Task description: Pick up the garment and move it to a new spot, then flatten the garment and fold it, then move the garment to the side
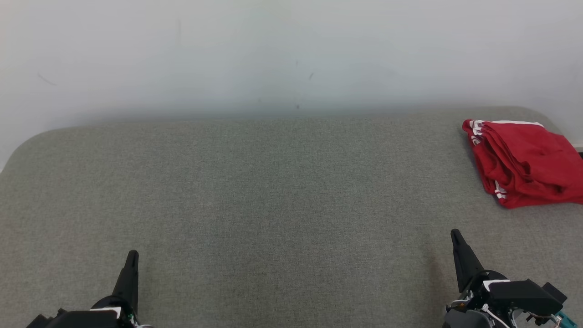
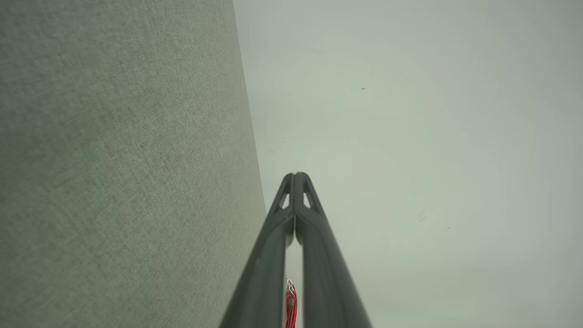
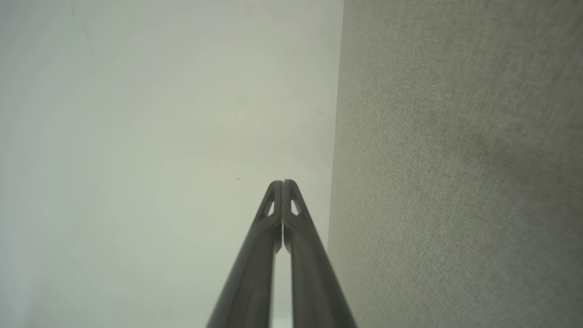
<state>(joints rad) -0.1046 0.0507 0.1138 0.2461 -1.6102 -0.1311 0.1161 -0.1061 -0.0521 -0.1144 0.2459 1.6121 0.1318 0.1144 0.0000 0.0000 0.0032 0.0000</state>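
Observation:
The garment (image 1: 524,161) is red with white trim and lies folded in a compact stack at the far right of the grey surface (image 1: 273,196). My left gripper (image 1: 132,255) rests shut at the lower left, far from the garment, holding nothing. At the lower right my right gripper (image 1: 455,234) is shut and empty too, a short way in front of the garment. In the left wrist view the left gripper (image 2: 295,175) has its fingertips pressed together, and a sliver of the red garment (image 2: 290,303) shows low between the fingers. The right gripper (image 3: 282,183) is likewise tip to tip in the right wrist view.
A pale wall (image 1: 291,54) rises right behind the grey fabric-covered surface. The surface has rounded far corners, and the garment lies close to its right edge.

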